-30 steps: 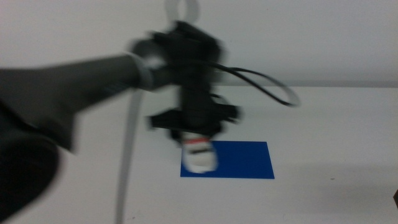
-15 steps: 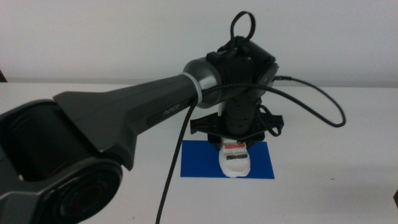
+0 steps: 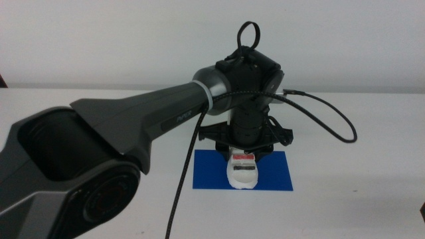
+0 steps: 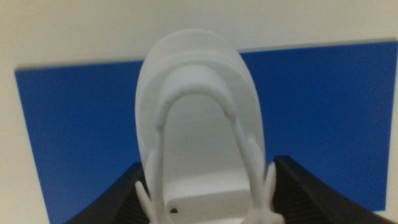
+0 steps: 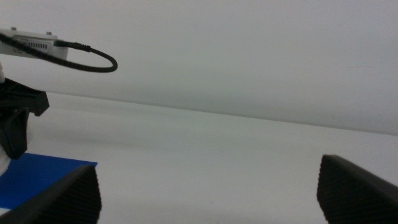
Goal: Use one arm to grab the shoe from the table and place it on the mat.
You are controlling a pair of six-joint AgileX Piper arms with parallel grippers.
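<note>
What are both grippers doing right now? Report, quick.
Left gripper: closed on the white shoe, over the blue mat.
Right gripper: open, holding nothing, waiting off to the side above the table.

Broad plain white table (image 3: 358,146), flat, matte, bare across most of its top. Thin deep-blue rectangular mat (image 3: 275,172) lies flat on it near the middle; same mat in the left wrist view (image 4: 81,124) and at the edge of the right wrist view (image 5: 37,180).
</note>
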